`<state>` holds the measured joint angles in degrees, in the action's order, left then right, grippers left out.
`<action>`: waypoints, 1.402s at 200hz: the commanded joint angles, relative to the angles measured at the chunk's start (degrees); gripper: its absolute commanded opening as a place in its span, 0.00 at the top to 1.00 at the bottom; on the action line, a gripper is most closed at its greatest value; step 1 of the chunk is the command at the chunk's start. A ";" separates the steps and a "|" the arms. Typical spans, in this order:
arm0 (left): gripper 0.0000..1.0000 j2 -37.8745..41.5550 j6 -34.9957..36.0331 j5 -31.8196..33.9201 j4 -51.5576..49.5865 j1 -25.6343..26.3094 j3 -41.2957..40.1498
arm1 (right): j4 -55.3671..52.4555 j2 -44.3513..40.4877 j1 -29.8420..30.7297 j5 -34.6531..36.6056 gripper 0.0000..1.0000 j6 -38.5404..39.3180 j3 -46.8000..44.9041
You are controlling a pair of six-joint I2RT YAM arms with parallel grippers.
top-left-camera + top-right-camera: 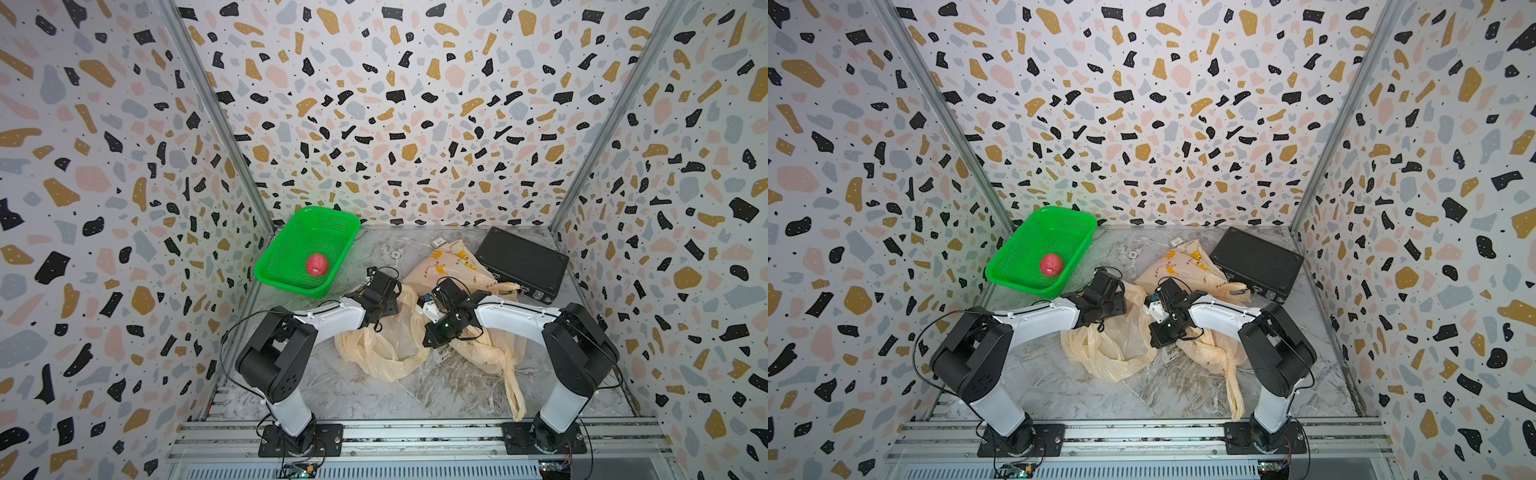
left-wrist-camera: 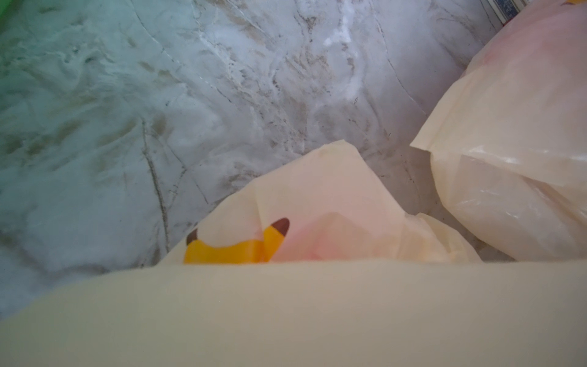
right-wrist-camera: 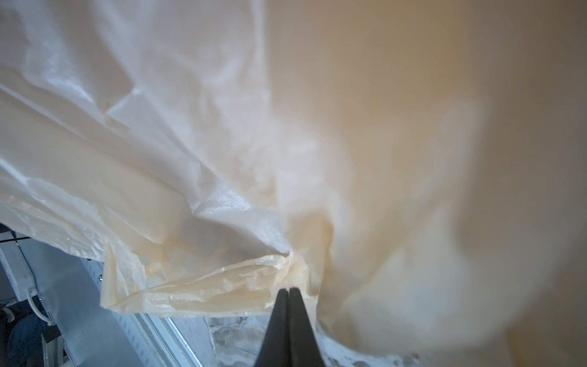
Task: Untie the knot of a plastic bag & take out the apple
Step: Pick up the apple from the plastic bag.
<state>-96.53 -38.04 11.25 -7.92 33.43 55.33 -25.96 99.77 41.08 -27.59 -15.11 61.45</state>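
Observation:
A red apple (image 1: pixel 317 264) (image 1: pixel 1051 264) lies in the green basket (image 1: pixel 286 245). Cream plastic bag film (image 1: pixel 386 340) (image 1: pixel 1113 345) is spread between both arms. In the left wrist view a bag (image 2: pixel 317 197) with a yellow print shows a pinkish shape through it, and blurred film (image 2: pixel 286 317) hides the jaws. My left gripper (image 1: pixel 392 291) is at the open bag's back middle. My right gripper (image 3: pixel 288 289) is shut, with gathered bag film (image 3: pixel 222 286) pinched at its tips. I cannot make out a knot.
A printed bag (image 1: pixel 449 262) lies at the back centre. Another crumpled bag (image 1: pixel 494 353), with a long handle trailing forward, lies under the right arm. A black box (image 1: pixel 521 264) sits at the back right. The basket stands in the back left corner. Patterned walls enclose the marble tabletop (image 1: pixel 436 390).

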 commanded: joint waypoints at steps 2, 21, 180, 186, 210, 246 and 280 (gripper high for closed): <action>0.56 5.13 3.62 -3.36 -4.57 -0.30 0.15 | -1.52 -0.16 0.05 0.26 0.97 0.49 1.46; 0.56 10.64 7.48 -8.05 -7.65 -0.30 -0.18 | -1.77 0.38 0.05 0.67 0.97 0.35 2.10; 0.68 29.99 18.87 -48.01 -19.26 -8.25 5.61 | -3.13 1.70 0.05 1.44 0.98 0.48 4.66; 0.68 30.57 18.15 -47.19 -19.26 -9.34 6.44 | -3.38 1.55 0.05 1.40 0.98 0.70 4.82; 0.71 29.97 16.83 -41.68 -22.32 -15.11 11.23 | -4.37 0.46 0.05 1.48 0.95 1.53 5.72; 0.72 23.54 16.74 -34.73 -20.78 -26.30 15.09 | -6.01 -1.52 0.05 1.19 0.82 2.62 7.20; 0.72 14.69 17.73 -30.21 -16.05 -34.10 18.16 | -8.86 -2.49 0.06 0.77 0.67 4.20 8.77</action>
<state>-77.03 -20.75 -23.97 -27.90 3.14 71.16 -30.83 100.27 41.08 -26.39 -12.82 67.77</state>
